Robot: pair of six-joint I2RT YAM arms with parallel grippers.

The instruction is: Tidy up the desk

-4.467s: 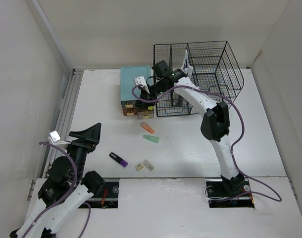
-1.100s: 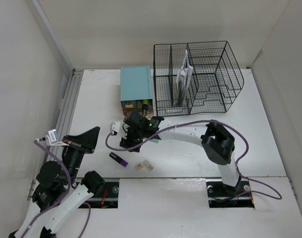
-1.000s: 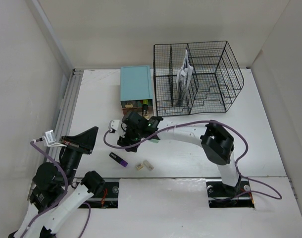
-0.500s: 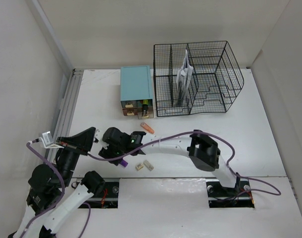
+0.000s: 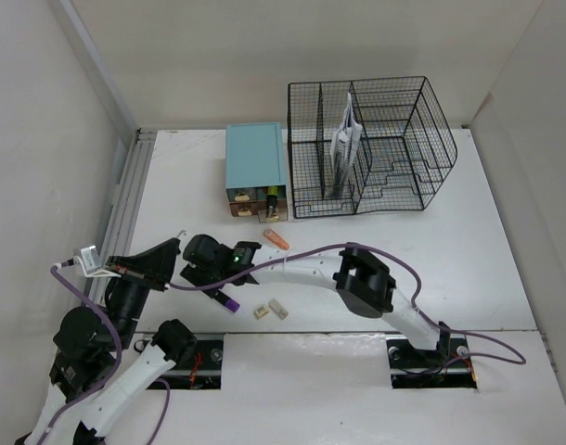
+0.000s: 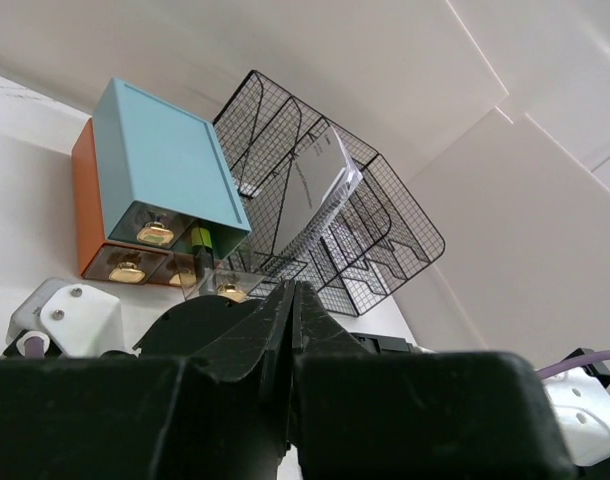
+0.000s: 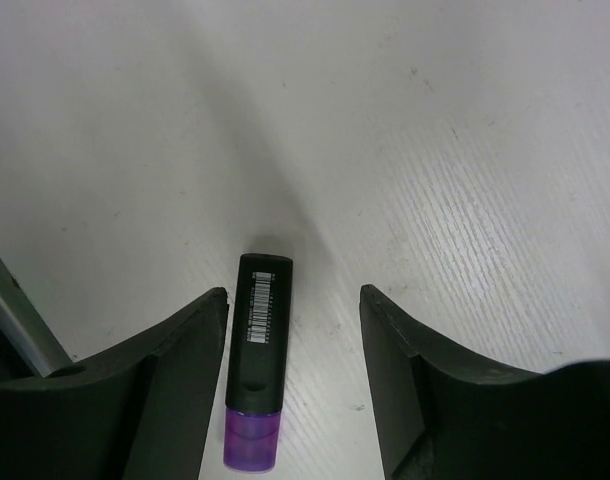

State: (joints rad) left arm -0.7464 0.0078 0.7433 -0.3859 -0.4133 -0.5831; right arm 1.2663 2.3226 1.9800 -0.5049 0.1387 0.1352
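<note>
The desk (image 5: 357,269) is a white tabletop with a grey rail (image 5: 125,204) along its left edge. A black highlighter with a purple cap (image 7: 257,375) lies flat on it; only the cap end (image 5: 231,302) shows from above. My right gripper (image 7: 293,292) is open and low over the desk, with the highlighter between its fingers, close to the left finger (image 7: 175,385) and untouched. Seen from above, the right gripper (image 5: 209,278) reaches far across to the near left. My left gripper (image 6: 290,292) is shut on nothing, raised near the rail (image 5: 172,248).
A teal-topped drawer box (image 5: 255,167) stands at the back beside a black wire rack (image 5: 371,144) holding papers (image 5: 345,139). An orange item (image 5: 276,239) and two small beige pieces (image 5: 270,311) lie near the right arm. The box (image 6: 160,170) and rack (image 6: 375,230) also show in the left wrist view.
The right arm has swept from the drawer box toward the near left and now straddles the highlighter with open jaws. The left arm has shifted slightly and its gripper has closed.
</note>
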